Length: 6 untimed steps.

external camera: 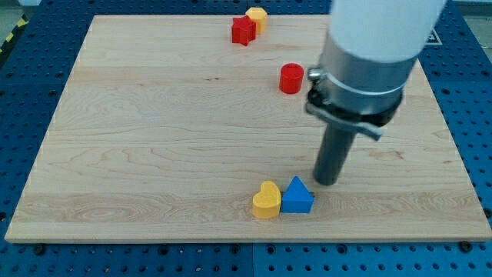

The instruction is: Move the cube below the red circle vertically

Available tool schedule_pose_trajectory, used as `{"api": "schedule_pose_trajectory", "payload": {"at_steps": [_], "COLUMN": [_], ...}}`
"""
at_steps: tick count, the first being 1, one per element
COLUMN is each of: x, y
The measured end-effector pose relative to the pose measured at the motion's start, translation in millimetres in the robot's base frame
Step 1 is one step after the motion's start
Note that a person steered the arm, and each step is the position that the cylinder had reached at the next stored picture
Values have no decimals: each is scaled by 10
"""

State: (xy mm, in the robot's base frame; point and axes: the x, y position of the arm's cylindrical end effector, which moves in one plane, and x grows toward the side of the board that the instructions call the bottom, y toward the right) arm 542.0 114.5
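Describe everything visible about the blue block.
The blue block is a small solid piece, matte like painted wood, its top looking triangular. It sits flat near the view's bottom on the wooden board, its left side touching the yellow heart. My tip stands just to its upper right, apparently not touching.

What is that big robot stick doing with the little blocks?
It pushes blocks around a wooden board. Right now my tip sits just up and right of the blue block, which touches a yellow heart. The red circle waits higher up. A red star and another yellow block sit at the top.
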Motion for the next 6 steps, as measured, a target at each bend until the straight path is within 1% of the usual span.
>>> {"api": "schedule_pose_trajectory", "payload": {"at_steps": [1, 2, 3, 5, 6], "x": [-55, -376, -1000, -1078, -1251], "y": [910, 1519, 1304, -150, -189]}}
